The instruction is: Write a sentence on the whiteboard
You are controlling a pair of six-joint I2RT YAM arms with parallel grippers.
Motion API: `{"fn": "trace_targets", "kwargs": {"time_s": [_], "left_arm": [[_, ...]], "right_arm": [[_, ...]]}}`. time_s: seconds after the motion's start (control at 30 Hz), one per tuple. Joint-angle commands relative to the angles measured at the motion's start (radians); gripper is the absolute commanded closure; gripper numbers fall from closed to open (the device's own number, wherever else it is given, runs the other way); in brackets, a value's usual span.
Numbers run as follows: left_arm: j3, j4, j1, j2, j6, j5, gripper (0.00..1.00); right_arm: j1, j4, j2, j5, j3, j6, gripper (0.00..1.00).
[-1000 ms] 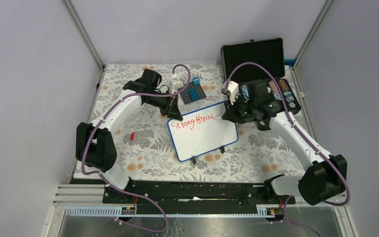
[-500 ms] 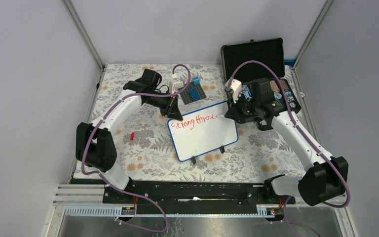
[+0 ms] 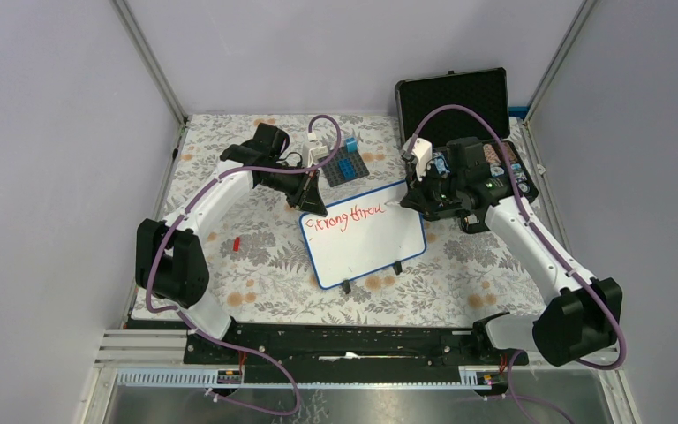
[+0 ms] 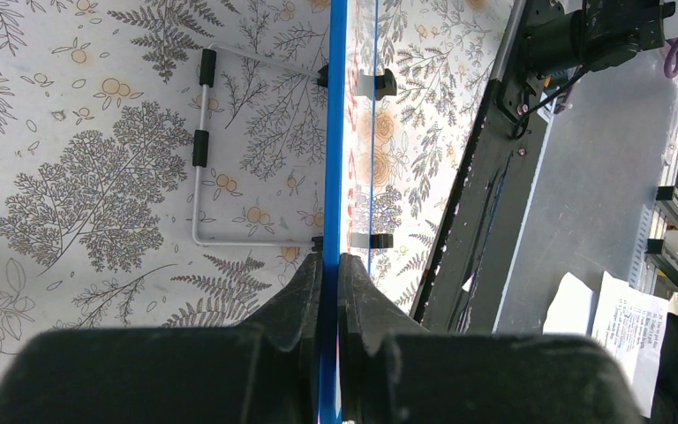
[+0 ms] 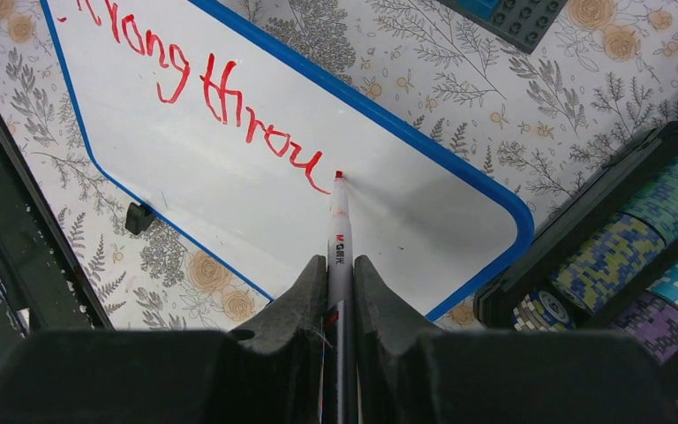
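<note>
Floral-print tabletop (image 3: 256, 256), grey walls. Mid-table stands the whiteboard (image 3: 366, 252).

The left gripper (image 4: 328, 265) is pinched tight on its blue rim at the far-left corner. The right gripper (image 5: 342, 265) is clamped on the red marker (image 5: 339, 221), its tip beside the last red letter; contact unclear.

Risks: the thin rim slips, the board shifts under pen pressure, or a stroke smears.

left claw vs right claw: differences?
The left claw grips the whiteboard by its blue rim; the right claw grips a red marker. The left claw sits at the board's far-left corner; the right claw at its right end, marker tip beside the writing. Both are shut.
</note>
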Motion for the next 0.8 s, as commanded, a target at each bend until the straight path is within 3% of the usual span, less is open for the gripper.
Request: {"fn": "trace_targets", "kwargs": {"time_s": [0.0,0.77], "left_arm": [[-0.003,0.033,-0.005,0.005,0.030,-0.039,1.00],[0.004,0.032,-0.005,0.016,0.024,-0.037,1.00]], "right_arm": [[-0.005,0.031,0.017,-0.017,0.041,0.011,1.00],[-0.005,0.010,-0.007,-0.020,-0.029,-0.024,1.00]]}}
